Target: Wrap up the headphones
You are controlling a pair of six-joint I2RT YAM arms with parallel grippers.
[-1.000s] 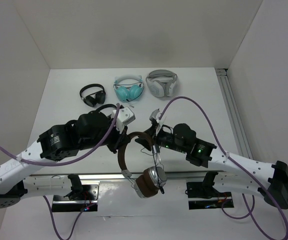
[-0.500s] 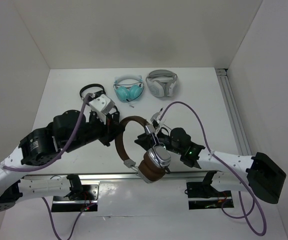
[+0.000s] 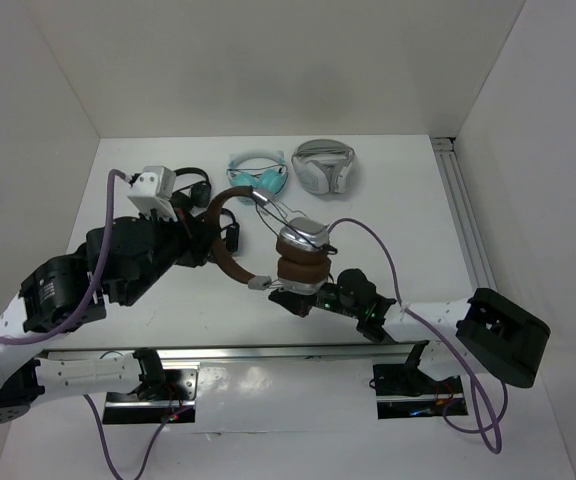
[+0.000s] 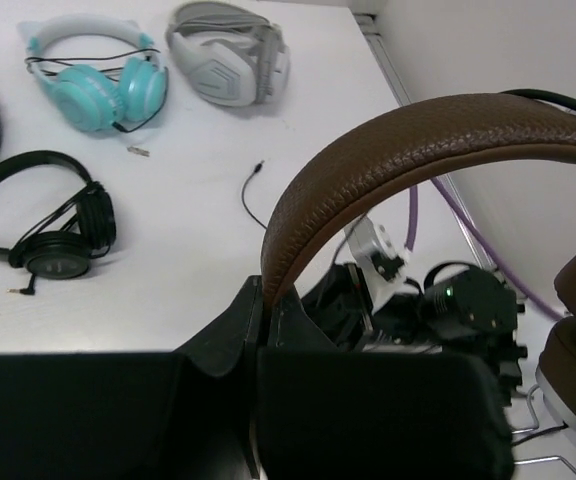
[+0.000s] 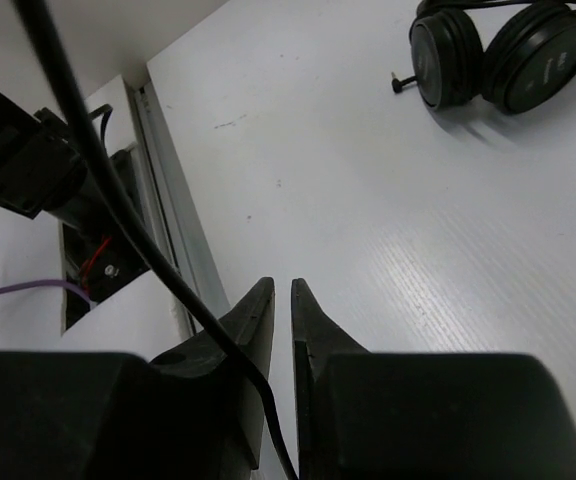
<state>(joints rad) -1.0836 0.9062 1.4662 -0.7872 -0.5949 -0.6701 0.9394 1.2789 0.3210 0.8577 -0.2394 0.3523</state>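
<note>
Brown headphones [image 4: 418, 135] — in left end effector [image 4: 265, 310]

Checked all three views: no text, label, brand, number or sign is legible on anything.
</note>
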